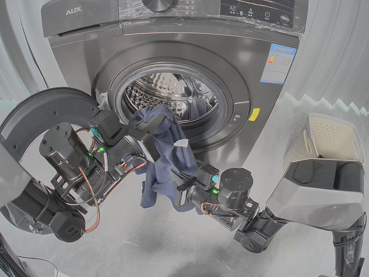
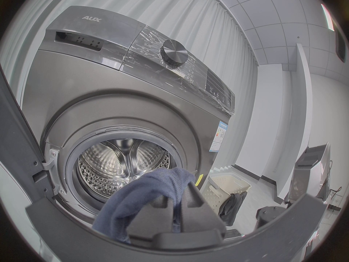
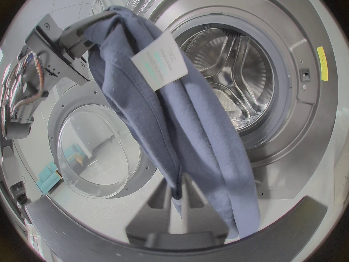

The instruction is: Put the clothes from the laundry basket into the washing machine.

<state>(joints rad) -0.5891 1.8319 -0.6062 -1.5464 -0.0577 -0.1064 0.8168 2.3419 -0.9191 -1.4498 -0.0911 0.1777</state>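
Two tools: left tool (image 1: pixel 155 120) and right tool (image 1: pixel 178 177), both clamped on the blue sweater (image 1: pixel 173 151).
Sweater: hangs before the washing machine (image 1: pixel 230 54) mouth.
Around: door (image 1: pixel 42 108) open on the left; laundry basket (image 1: pixel 330 139) well apart on the right.

On the washing machine (image 1: pixel 77 62), silver brand lettering (image 1: pixel 73 10) stands on the detergent-drawer front, at 11 o'clock from the drum opening (image 1: pixel 165 85). White symbols and small print line the dark control panel (image 1: pixel 255 10) at 1 o'clock, too small to make out. A blue energy label (image 1: pixel 278 63) with coloured bars sits at 2 o'clock, and a yellow sticker (image 1: pixel 254 114) at 3 o'clock, its print illegible. A white tag (image 1: pixel 180 143) with faint green print hangs on the navy garment (image 1: pixel 169 162).
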